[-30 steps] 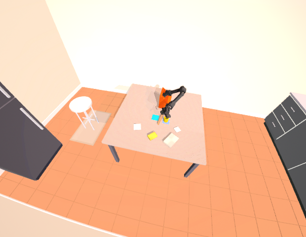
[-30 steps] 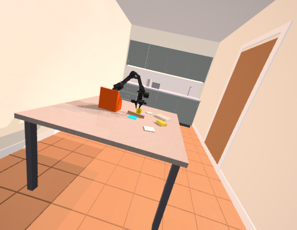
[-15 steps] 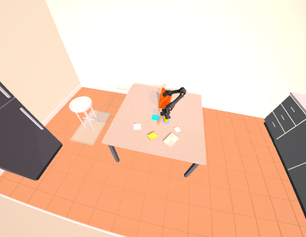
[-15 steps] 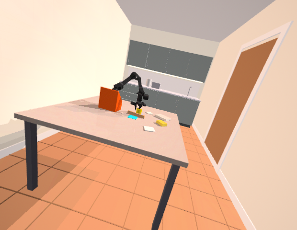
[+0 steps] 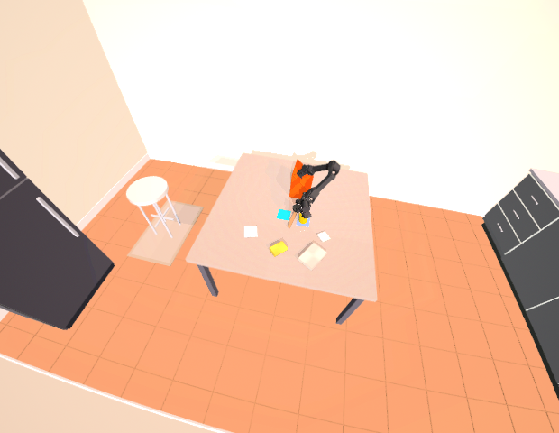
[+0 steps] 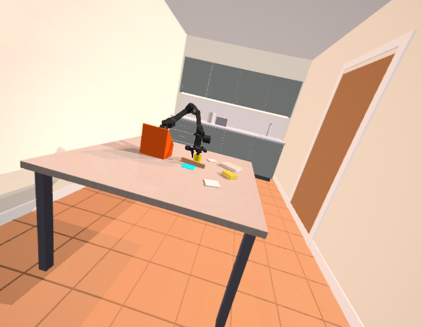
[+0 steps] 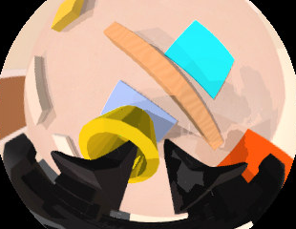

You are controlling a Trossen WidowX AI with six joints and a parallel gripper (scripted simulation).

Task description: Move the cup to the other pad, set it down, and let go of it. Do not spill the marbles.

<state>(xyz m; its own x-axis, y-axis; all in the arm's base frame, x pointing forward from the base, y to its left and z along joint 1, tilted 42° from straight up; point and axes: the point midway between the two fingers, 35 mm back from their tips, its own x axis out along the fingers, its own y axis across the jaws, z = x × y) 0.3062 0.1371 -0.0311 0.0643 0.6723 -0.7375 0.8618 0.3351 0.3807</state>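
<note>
Wood bar (image 7: 166, 83) btwn cup (image 7: 120, 143) & cyan pad (image 7: 200, 59)

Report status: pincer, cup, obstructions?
Pincer low astride yellow cylindrical cup, not visibly clamped. Cup upright on pale blue pad. Long wooden bar lies between it and cyan pad.

Fingers partly apart, pointing down
</note>
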